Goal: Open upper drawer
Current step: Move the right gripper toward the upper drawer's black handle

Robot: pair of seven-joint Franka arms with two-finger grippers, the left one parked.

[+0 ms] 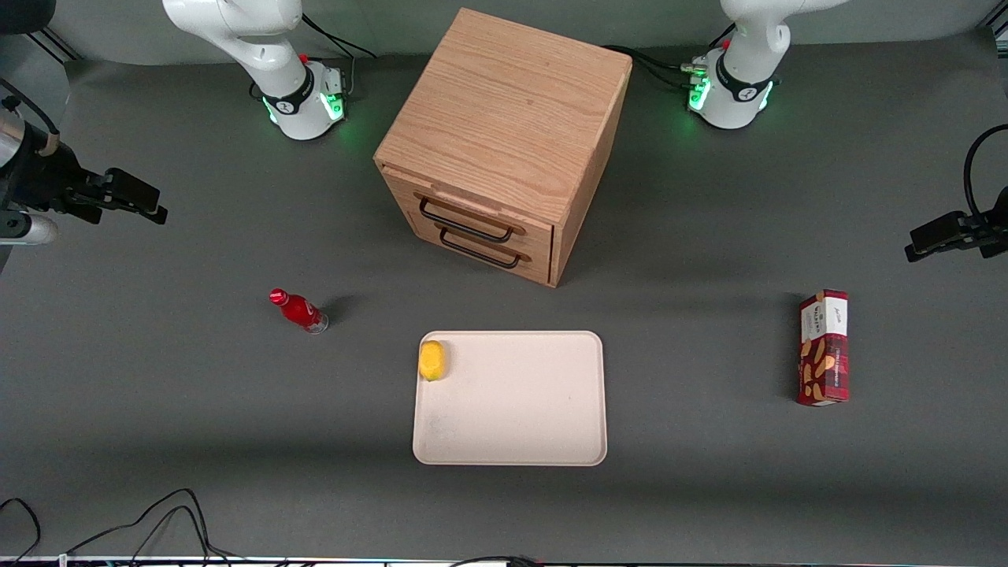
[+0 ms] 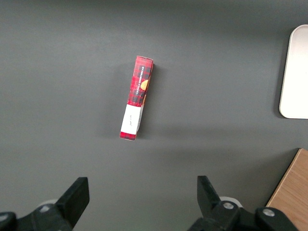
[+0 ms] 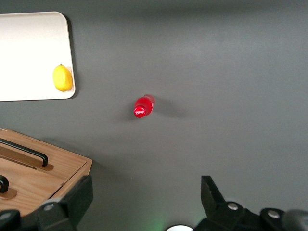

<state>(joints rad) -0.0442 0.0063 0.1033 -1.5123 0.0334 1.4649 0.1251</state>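
Observation:
The oak box cabinet (image 1: 504, 134) stands at the middle of the table with both drawers pushed in. The upper drawer (image 1: 441, 201) carries a thin black wire handle (image 1: 468, 224), directly above the lower drawer's handle (image 1: 480, 252). In the right wrist view a corner of the cabinet front (image 3: 53, 168) shows, with an end of the upper handle (image 3: 3, 183). My gripper (image 1: 146, 203) hangs above the table toward the working arm's end, well apart from the cabinet. It (image 3: 146, 192) is open with nothing between its fingers.
A red bottle (image 1: 299, 310) stands in front of the cabinet, toward the working arm's end. A cream tray (image 1: 512, 441) with a lemon (image 1: 431, 360) on it lies nearer the front camera. A red snack box (image 1: 824, 347) lies toward the parked arm's end.

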